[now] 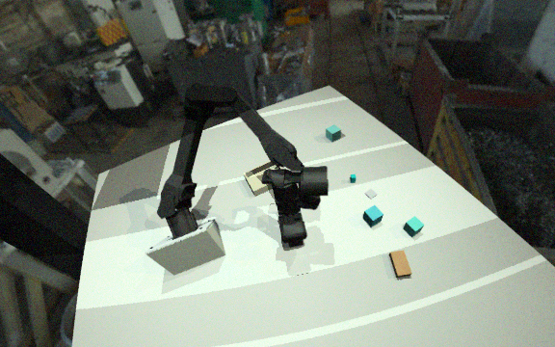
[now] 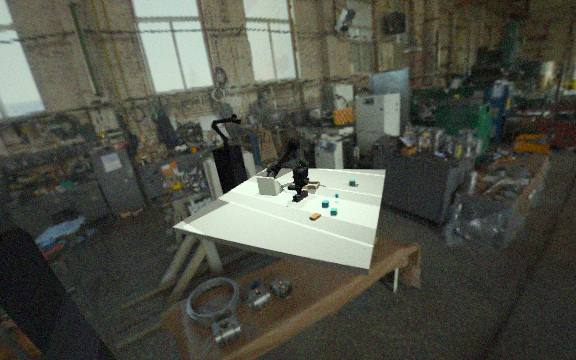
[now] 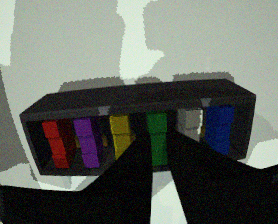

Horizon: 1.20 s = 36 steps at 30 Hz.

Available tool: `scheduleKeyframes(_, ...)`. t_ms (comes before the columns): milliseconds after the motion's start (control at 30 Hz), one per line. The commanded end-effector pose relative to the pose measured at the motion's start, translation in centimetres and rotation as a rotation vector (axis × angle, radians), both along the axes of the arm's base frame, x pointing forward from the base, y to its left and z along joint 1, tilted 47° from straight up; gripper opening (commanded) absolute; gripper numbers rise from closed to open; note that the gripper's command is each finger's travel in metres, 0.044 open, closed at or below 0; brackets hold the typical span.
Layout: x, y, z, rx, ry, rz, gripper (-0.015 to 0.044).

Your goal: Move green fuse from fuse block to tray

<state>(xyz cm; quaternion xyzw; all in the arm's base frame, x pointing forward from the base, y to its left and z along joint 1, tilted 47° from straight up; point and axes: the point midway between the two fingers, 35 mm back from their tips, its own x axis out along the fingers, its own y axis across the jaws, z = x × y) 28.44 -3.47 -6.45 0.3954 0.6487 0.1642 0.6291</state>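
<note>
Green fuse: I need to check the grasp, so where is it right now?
In the wrist view the green fuse sits in the fuse block, between the yellow fuse and white fuse, pinched by the hand.

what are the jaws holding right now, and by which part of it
The green fuse, gripped near its top, with the jaws closed on its two sides; it sits in the fuse block.

The arm (image 1: 196, 140) is matte black all over, built of slim boxy links with rounded joints, rising from a pale grey wedge-shaped base (image 1: 188, 248). A stubby black cylinder sticks out at the wrist. The gripper (image 3: 159, 176) has two broad, black, tapering fingers.
</note>
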Motion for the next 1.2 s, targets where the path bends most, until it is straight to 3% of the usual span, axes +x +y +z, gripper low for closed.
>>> scheduleKeyframes(0, 0.0, -0.3, 0.1, -0.003, -0.003, 0.0, 0.0)
scheduleKeyframes(1167, -0.1, -1.5, 1.3, -0.003, -0.002, -0.002, 0.0)
